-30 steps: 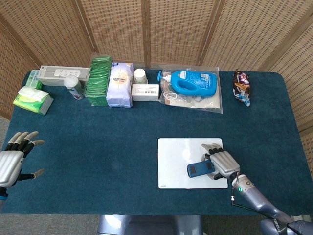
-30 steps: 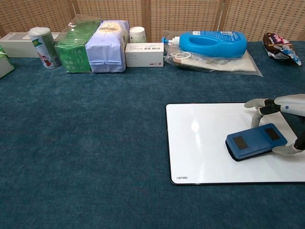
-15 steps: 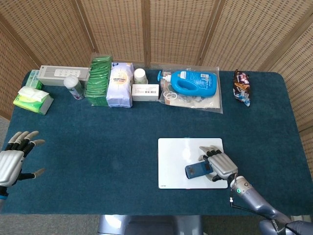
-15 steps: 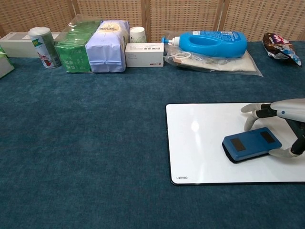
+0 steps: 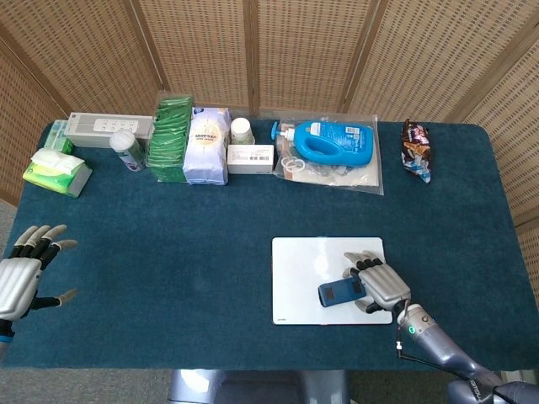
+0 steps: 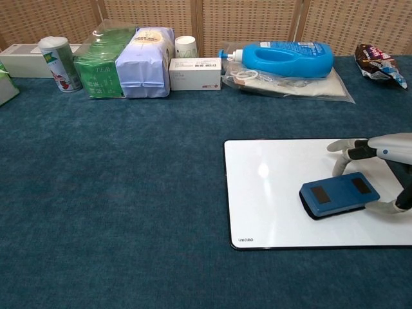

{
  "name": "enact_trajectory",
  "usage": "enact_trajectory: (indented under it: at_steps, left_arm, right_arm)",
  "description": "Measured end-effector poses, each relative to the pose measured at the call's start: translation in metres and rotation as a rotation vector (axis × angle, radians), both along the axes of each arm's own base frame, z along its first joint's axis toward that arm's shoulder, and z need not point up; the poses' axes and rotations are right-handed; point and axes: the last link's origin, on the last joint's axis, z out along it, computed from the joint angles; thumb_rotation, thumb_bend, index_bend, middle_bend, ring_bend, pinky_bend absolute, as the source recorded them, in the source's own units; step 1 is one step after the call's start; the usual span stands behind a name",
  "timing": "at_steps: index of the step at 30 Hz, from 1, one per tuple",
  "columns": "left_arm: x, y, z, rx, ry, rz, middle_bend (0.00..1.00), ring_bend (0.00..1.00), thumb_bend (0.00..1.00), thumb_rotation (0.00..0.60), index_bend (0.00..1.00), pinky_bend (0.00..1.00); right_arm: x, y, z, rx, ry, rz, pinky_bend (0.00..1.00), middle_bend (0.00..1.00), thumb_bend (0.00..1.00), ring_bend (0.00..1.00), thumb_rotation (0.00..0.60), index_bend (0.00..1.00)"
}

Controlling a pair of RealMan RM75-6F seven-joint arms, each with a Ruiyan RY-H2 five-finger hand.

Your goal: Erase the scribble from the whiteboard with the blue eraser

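The whiteboard (image 5: 299, 273) (image 6: 277, 193) lies flat on the blue cloth at the front right, and no scribble shows on its white face. On its right half sits the blue eraser (image 5: 338, 292) (image 6: 338, 194), flat on the surface. My right hand (image 5: 379, 284) (image 6: 386, 168) grips the eraser's right end, fingers on the far side and thumb on the near side. My left hand (image 5: 21, 273) hovers at the table's front left edge with fingers spread and nothing in it; the chest view does not show it.
Along the back edge stand a blue detergent bottle (image 5: 333, 141) on a plastic bag, a white box (image 5: 250, 157), a paper cup (image 5: 242, 130), a white pouch (image 5: 206, 145), green tea packs (image 5: 170, 139), a can (image 5: 127, 150) and tissues (image 5: 57, 171). A snack packet (image 5: 416, 149) lies back right.
My right hand has slid the eraser a short way left and toward the board's front edge over the last second. The left hand has stayed still.
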Motion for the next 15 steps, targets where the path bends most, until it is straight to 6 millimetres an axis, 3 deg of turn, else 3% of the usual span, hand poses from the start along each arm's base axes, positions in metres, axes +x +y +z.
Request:
enact_trajectory:
  at_steps: [6, 15]
  left_arm:
    - [0.0, 0.0, -0.0013, -0.003, 0.0, 0.0, 0.12, 0.08, 0.17, 0.6, 0.25, 0.0]
    - [0.0, 0.0, 0.0, 0.001, 0.002, 0.0, 0.12, 0.08, 0.17, 0.6, 0.25, 0.0]
  right_arm:
    - [-0.0003, 0.0006, 0.0008, -0.002, -0.003, -0.004, 0.0, 0.01, 0.33, 0.0, 0.6, 0.35]
    - [-0.0018, 0.0014, 0.0005, -0.006, -0.007, -0.009, 0.0, 0.01, 0.33, 0.0, 0.6, 0.36]
